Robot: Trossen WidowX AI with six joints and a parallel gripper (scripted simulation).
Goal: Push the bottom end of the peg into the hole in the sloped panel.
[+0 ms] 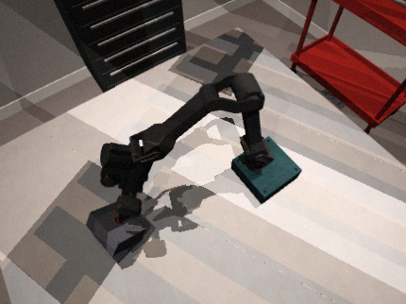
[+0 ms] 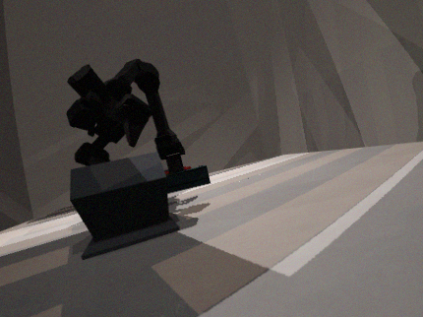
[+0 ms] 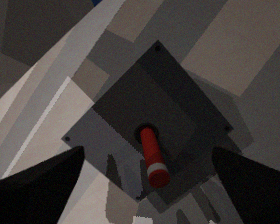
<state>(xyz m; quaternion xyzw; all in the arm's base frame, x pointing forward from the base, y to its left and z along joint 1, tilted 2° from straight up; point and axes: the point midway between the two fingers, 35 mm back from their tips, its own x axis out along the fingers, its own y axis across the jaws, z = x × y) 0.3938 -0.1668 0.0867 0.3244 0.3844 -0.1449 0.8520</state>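
Observation:
The red peg (image 3: 150,147) has a pale band near its free end. Its other end sits inside the round hole in the dark grey sloped panel (image 3: 115,95) (image 1: 98,224) (image 2: 115,177), and the peg stands out from the face by itself. How deep it sits cannot be seen. My gripper (image 3: 148,152) is open, with one finger well to each side of the peg and neither touching it. In the exterior view the peg and the gripper's tips cannot be made out around the panel.
The arm's base stands on a teal block (image 1: 283,170) (image 2: 197,176) behind the panel. A black drawer cabinet (image 1: 137,22) and a red cart (image 1: 345,64) stand beyond the table. Patchy shadows cover the panel and the table.

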